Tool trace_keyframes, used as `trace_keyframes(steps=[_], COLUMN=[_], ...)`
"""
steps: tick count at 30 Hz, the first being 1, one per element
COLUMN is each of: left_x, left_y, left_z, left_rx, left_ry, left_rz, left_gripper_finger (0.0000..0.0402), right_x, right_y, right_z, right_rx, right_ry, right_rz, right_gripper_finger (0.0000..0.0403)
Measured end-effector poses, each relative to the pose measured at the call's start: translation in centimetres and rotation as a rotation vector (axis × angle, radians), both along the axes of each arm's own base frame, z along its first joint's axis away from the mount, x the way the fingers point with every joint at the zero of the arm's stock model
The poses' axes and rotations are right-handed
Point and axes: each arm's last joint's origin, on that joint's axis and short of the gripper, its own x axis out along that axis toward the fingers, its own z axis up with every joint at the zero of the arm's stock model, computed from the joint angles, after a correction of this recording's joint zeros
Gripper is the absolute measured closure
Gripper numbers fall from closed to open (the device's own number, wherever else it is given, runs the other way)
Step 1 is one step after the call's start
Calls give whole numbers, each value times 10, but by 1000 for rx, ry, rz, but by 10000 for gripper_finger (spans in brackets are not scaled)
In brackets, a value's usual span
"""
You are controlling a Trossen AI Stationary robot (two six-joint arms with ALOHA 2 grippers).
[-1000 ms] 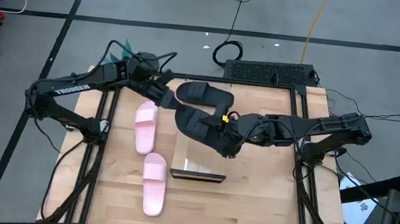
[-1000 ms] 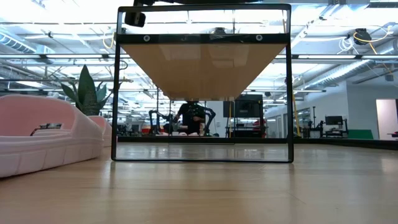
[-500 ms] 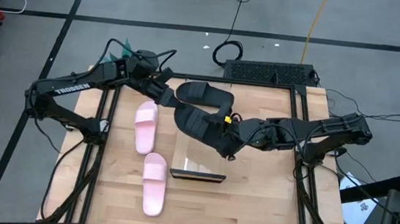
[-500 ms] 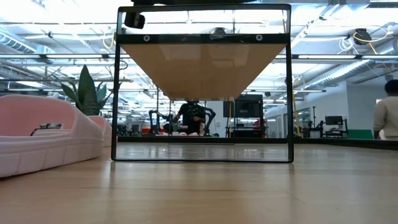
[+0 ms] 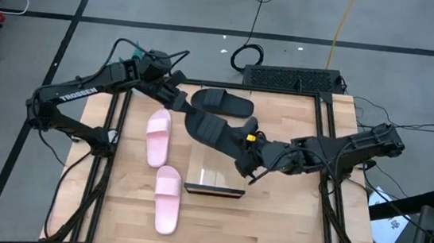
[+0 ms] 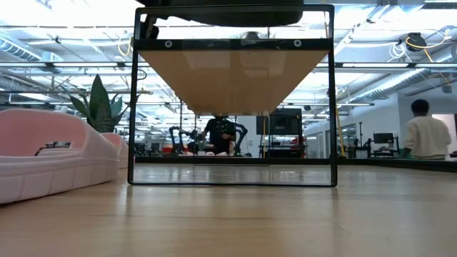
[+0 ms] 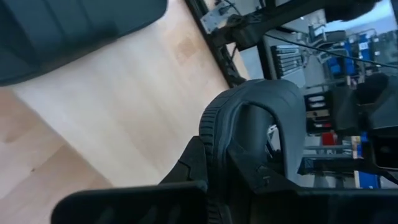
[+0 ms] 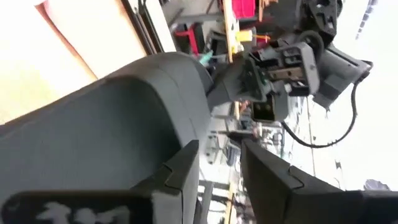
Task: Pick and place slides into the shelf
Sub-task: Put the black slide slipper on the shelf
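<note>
While the high view shows four slides, the low view shows only the glassy shelf. Left gripper jaws grip the matte black slide; right gripper jaws stand part open.

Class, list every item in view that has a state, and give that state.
Carried black slide: off the table, in left end effector
Left end effector: shut
Right end effector: open
Second black slide: lying on table
Pink slides: lying on table
Shelf: no slides

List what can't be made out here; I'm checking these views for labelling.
High view: right gripper covers one end of the lifted black slide.
Low view: dark shape above the shelf, cut off by the top edge.
Left wrist view: left gripper hides its own pinch on that slide.
</note>
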Motion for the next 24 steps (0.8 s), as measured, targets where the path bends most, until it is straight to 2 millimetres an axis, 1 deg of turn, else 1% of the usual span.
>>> trace_keyframes(steps=[6,9,11,15,17,20,24], left_x=[-6,-11,-16,-28,-31,-32,-18], left_y=[2,0,-1,-7,-12,-20,-36], left_z=[2,7,11,20,19,9,-11], left_rx=[0,21,48,69,60,24,-48], left_ry=[2,-10,-14,-36,-41,-38,-136], left_rz=[16,44,85,157,194,271,335], left_gripper_finger=[392,392,392,392,392,392,392], right_x=[-5,-14,-21,-44,-59,-84,-113], right_y=[6,5,2,-9,-16,-25,-33], right_z=[0,3,10,30,42,59,75], right_rx=[-56,-97,-103,-35,3,30,68], right_ry=[3,7,-27,-157,-234,-315,-384], right_rz=[-84,-151,-204,-323,-389,-454,-466], right_gripper_finger=[293,293,293,293,293,293,293])
